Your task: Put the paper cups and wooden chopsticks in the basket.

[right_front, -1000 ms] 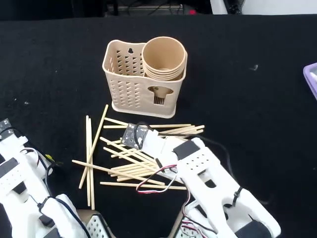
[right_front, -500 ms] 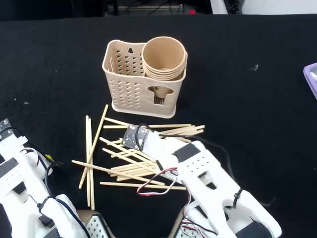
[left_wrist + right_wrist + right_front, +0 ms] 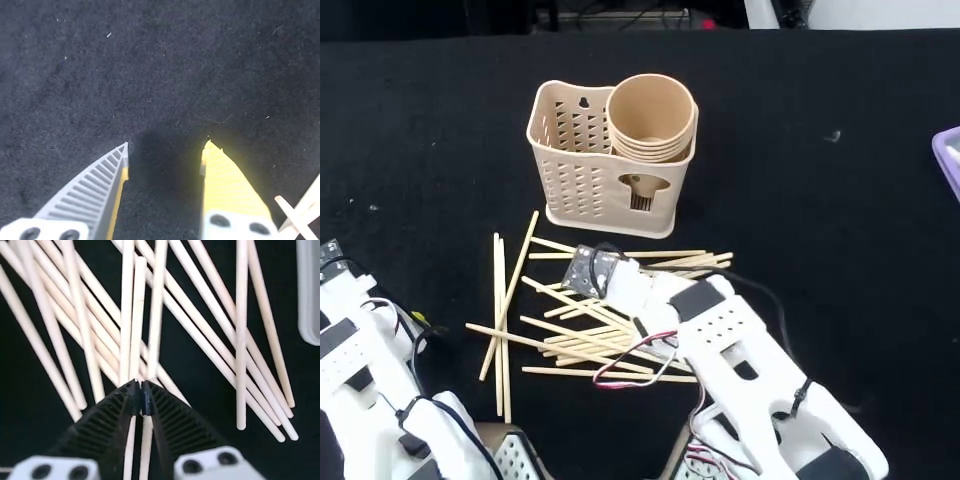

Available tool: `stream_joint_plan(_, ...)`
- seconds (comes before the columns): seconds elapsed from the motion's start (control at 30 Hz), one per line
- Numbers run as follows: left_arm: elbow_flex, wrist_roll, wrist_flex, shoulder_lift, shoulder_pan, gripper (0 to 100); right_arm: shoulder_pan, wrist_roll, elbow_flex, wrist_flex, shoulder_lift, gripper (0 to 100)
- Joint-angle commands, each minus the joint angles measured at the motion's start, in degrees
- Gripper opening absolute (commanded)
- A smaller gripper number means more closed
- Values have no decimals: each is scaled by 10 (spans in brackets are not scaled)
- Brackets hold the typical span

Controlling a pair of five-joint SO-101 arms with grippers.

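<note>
At six o'clock from the basket (image 3: 582,185), the wooden chopsticks (image 3: 156,315) lie scattered across the black tabletop (image 3: 820,250). The right end effector (image 3: 139,392) sits over the pile, jaws narrow, tips meeting. Paper cups (image 3: 651,108) stand stacked in the basket's three o'clock compartment. The left end effector (image 3: 165,145) hangs wide over the tabletop.

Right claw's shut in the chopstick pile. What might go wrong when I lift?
The right claw is shut at its tips above chopsticks that lie crossed with others, so lifting now would leave them on the table. A later tip-only hold could let them swivel or slip before reaching the basket.
</note>
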Motion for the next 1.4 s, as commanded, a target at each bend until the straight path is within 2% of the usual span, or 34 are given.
stream_joint_plan(0.0,-4,2,-5,-11,-5,234,-6,-7,-17,4,-10,15)
stream_joint_plan(0.2,-4,2,-7,-11,-5,234,-6,-28,42,-40,-13,119)
stream_joint_plan(0.47,-4,2,-7,-11,-5,234,-4,-34,9,-25,-14,119)
stream_joint_plan(0.67,-4,2,-7,-11,-5,234,-34,-34,17,-17,-14,119)
stream_joint_plan(0.9,-4,2,-7,-11,-5,234,-13,-31,68,-116,-10,119)
stream_joint_plan(1.13,-4,2,-7,-11,-5,234,-8,-31,75,-124,-10,119)
stream_joint_plan(1.2,-4,2,-7,-11,-5,234,-8,-31,75,-124,-10,103)
stream_joint_plan(1.33,-4,2,-7,-11,-5,234,-8,-31,73,-123,-13,7)
stream_joint_plan(1.37,-4,2,-7,-11,-5,234,-8,-31,72,-123,-13,15)
